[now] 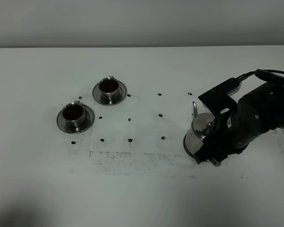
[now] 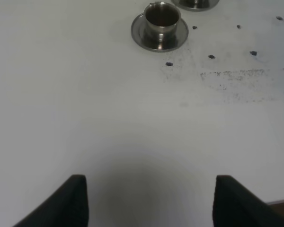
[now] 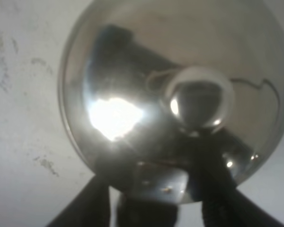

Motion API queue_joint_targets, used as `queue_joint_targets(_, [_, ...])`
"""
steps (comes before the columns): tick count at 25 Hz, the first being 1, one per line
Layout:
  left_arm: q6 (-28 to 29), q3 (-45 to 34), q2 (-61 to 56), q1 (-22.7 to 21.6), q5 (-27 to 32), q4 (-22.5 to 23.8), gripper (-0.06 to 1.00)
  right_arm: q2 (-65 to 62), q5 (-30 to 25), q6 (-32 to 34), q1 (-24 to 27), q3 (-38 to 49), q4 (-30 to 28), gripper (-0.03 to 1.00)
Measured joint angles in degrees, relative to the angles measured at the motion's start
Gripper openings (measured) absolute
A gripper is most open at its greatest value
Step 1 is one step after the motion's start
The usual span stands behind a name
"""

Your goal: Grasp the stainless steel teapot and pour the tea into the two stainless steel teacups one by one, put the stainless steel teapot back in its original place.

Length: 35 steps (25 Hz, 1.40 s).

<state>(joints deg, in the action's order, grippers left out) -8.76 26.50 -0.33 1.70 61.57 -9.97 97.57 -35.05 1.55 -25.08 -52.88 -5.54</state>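
Observation:
The stainless steel teapot (image 1: 200, 128) stands upright at the right of the table, spout (image 1: 194, 108) pointing to the back. Its base rests directly on the white table. My right gripper (image 1: 210, 157) reaches over the pot from the right. In the right wrist view its fingers (image 3: 217, 189) open around the handle below the knobbed lid (image 3: 199, 100). The two teacups (image 1: 109, 88) (image 1: 74, 113) stand on saucers at the left, dark liquid inside. My left gripper (image 2: 151, 203) is open and empty, well short of the nearer cup (image 2: 161, 18).
Small dark marks (image 1: 130, 140) dot the white table between the cups and the teapot, above a scuffed grey patch (image 1: 132, 158). The table's back edge (image 1: 132, 46) meets a grey wall. The second saucer (image 2: 195, 4) shows at the left wrist view's edge.

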Motion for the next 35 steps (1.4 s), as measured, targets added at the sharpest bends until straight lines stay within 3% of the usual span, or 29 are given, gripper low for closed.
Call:
queue_joint_targets(5, [0.0,0.0,0.0,0.0,0.0,0.0,0.55,-2.6,-0.3,0.0,0.0,0.0,-1.4,0.49])
queue_joint_targets(24, [0.0,0.0,0.0,0.0,0.0,0.0,0.55,-33.1,-1.7,0.0,0.0,0.0,-3.2,0.50])
queue_joint_targets(27, [0.0,0.0,0.0,0.0,0.0,0.0,0.55,-36.4,-5.9,0.0,0.0,0.0,-3.7,0.50])
queue_joint_targets(30, [0.0,0.0,0.0,0.0,0.0,0.0,0.55,-42.7,-13.8,0.1,0.2,0.0,-4.1,0.50])
queue_joint_targets(35, [0.0,0.0,0.0,0.0,0.0,0.0,0.55,-55.6,-29.6,0.1,7.9,0.1,-0.5,0.50])
